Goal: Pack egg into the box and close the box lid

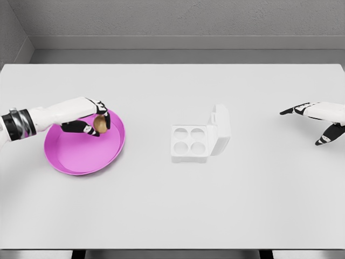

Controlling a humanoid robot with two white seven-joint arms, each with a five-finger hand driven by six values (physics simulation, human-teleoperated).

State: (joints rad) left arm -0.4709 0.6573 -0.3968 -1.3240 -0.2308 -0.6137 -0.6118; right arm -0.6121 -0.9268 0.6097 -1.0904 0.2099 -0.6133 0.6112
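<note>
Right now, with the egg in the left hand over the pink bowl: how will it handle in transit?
The egg looks smooth and rounded, so it may slip between the left hand's fingertips. Probably fragile, so squeeze lightly. If dropped, it would likely roll inside the pink bowl; the egg box cups should stop rolling.

A broad, flat white table (172, 210) fills most of the frame. At centre left, a shallow round magenta plastic bowl (81, 156) is set directly upon it; near the centre, a small white four-cavity egg box (190, 144) is placed, its hinged lid raised at right.
</note>
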